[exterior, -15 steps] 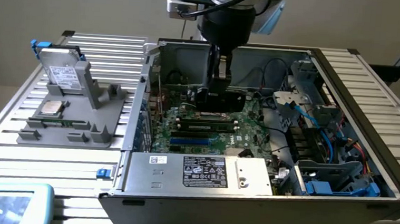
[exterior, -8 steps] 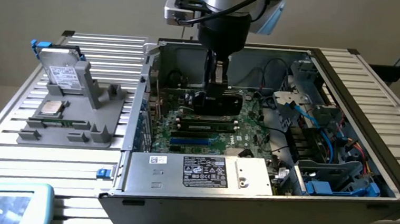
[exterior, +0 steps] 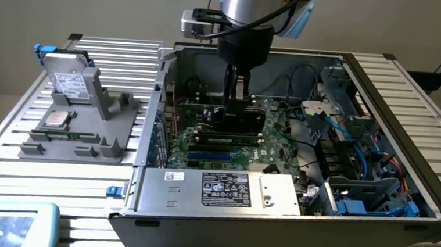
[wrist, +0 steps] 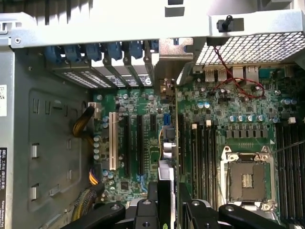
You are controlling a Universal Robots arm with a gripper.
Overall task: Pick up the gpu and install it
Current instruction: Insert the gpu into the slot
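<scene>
Nearest the wrist camera, pincer [wrist: 170, 192] clenched on the gpu [wrist: 176, 138], gripped by its upper edge and seen edge-on as a thin strip. Held upright inside the open computer case [exterior: 379, 82], over the expansion slots [wrist: 127, 143] of the green motherboard [wrist: 224, 109], far end toward the row of blue-tabbed slot covers [wrist: 102, 62] at the rear wall. Picked up already, by the look of it; install step in hand, card not visibly seated. Judged from here, calls next for a straight descent, lower edge square to one long slot, bracket sliding into the gap among the covers, no tilt. Beyond, open processor socket [wrist: 245, 179]; in the exterior view, close beside the case, grey holder [exterior: 79, 143] with a hard drive [exterior: 69, 84] on the slatted worktop [exterior: 0, 160]. Hidden: the card's connector edge and the exact slot beneath, blocked by the card itself; touching or just above, impossible to tell. Bracket hard to pick out against the case metal.
</scene>
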